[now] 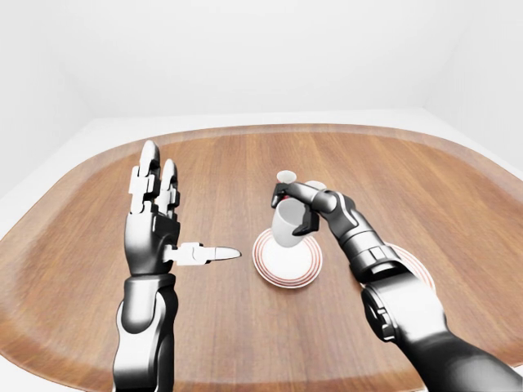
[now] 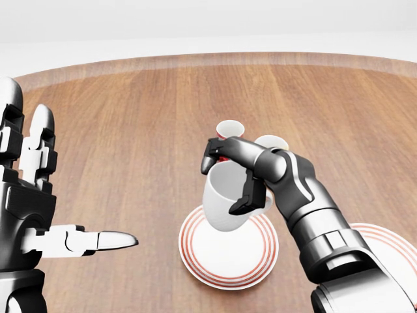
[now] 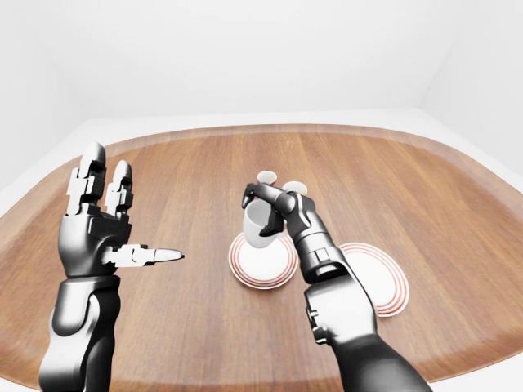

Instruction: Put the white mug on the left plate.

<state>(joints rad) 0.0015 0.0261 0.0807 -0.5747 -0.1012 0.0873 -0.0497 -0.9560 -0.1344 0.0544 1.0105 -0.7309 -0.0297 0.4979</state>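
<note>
My right hand (image 2: 228, 179) is shut on the white mug (image 2: 221, 195) and holds it tilted just above the left plate (image 2: 228, 251), a white plate with red rings. Whether the mug's base touches the plate I cannot tell. My left hand (image 2: 39, 195) is open and empty, raised at the left of the head view, fingers up and thumb pointing right. The right plate (image 3: 376, 278) lies to the right, partly hidden behind my right forearm.
Two more cups stand just above the held mug in the head view: one with a red outside (image 2: 229, 129) and one with a white inside (image 2: 272, 142). All of it rests on a rectangular wooden table (image 2: 130, 130), with white floor and walls beyond its rim.
</note>
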